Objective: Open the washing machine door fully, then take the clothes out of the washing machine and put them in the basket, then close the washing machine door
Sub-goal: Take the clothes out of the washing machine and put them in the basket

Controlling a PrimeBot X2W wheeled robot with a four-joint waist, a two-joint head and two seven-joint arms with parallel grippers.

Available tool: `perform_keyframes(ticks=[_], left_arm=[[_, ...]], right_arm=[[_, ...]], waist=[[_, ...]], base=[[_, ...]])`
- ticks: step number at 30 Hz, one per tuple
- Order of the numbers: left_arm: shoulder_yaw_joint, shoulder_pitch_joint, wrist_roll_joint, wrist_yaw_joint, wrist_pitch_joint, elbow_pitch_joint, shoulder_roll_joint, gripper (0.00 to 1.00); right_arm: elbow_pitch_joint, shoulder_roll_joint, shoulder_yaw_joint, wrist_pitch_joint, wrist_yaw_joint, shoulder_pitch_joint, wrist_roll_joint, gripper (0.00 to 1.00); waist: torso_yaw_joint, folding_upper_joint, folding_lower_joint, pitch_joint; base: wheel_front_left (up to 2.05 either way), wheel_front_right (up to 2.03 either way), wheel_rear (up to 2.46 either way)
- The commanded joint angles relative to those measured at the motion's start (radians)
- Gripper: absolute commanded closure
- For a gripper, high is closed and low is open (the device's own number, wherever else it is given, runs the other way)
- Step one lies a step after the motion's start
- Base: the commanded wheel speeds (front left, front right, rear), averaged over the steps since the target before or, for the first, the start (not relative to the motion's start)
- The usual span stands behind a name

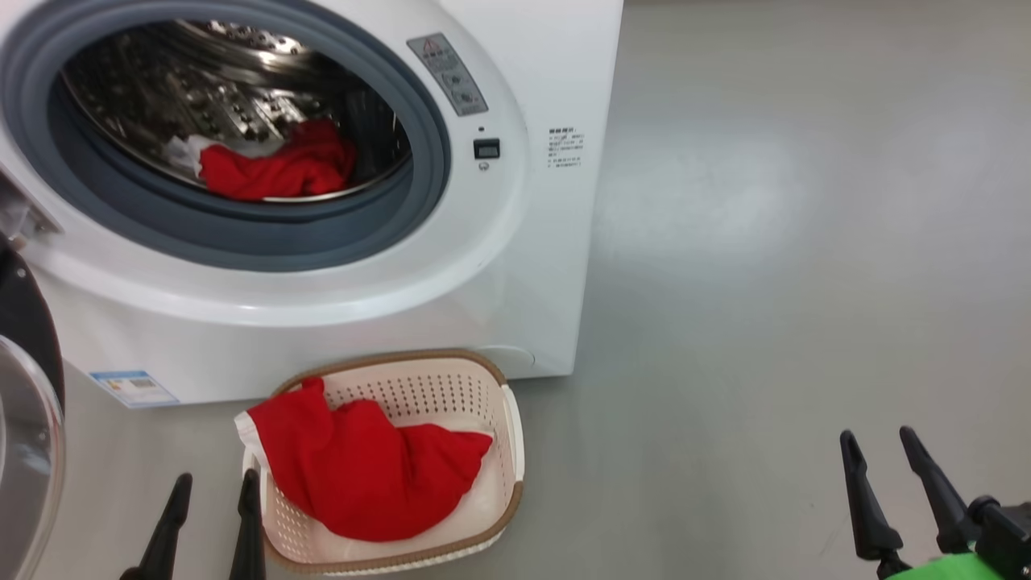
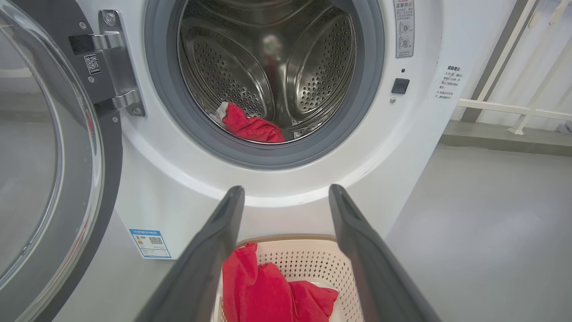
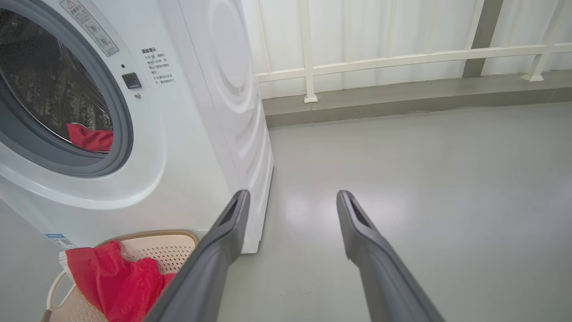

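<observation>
The white washing machine (image 1: 515, 266) stands with its round door (image 1: 28, 419) swung wide to the left, also seen as the door (image 2: 49, 147) in the left wrist view. Red clothes (image 1: 278, 169) with a white trim lie low in the steel drum (image 2: 268, 58). Another red garment (image 1: 362, 467) lies in the cream basket (image 1: 507, 451) on the floor before the machine. My left gripper (image 1: 213, 491) is open and empty, just left of the basket. Far to the right, my right gripper (image 1: 882, 451) hangs open over bare floor.
Grey floor (image 1: 765, 242) spreads to the right of the machine. A white railing (image 3: 402, 58) on a low kerb runs behind it. A blue label (image 1: 133, 388) marks the machine's lower left corner.
</observation>
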Motion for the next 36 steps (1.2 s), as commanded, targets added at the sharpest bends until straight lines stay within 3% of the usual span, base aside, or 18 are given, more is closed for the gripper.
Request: perform_keyframes(ticks=[1,14,36], left_arm=[[0.034,0.002,0.011,-0.005,-0.005,-0.029,0.01,0.0],[0.046,0.084,0.003,-0.006,-0.005,-0.058,0.01,0.0],[0.04,0.088,-0.007,0.001,-0.005,-0.073,0.01,0.0]], right_arm=[[-0.021,-0.02,0.019,-0.006,0.007,0.004,0.0,0.0],[-0.023,-0.033,0.016,-0.006,0.007,0.067,0.003,0.0],[-0.033,-0.035,0.021,-0.006,0.007,0.057,0.006,0.0]], waist=[[0.0,0.0,0.0,-0.033],[-0.007,0.0,0.0,-0.098],[-0.013,0.0,0.0,-0.081]], base=[[0.0,0.0,0.0],[0.0,0.0,0.0],[0.0,0.0,0.0]])
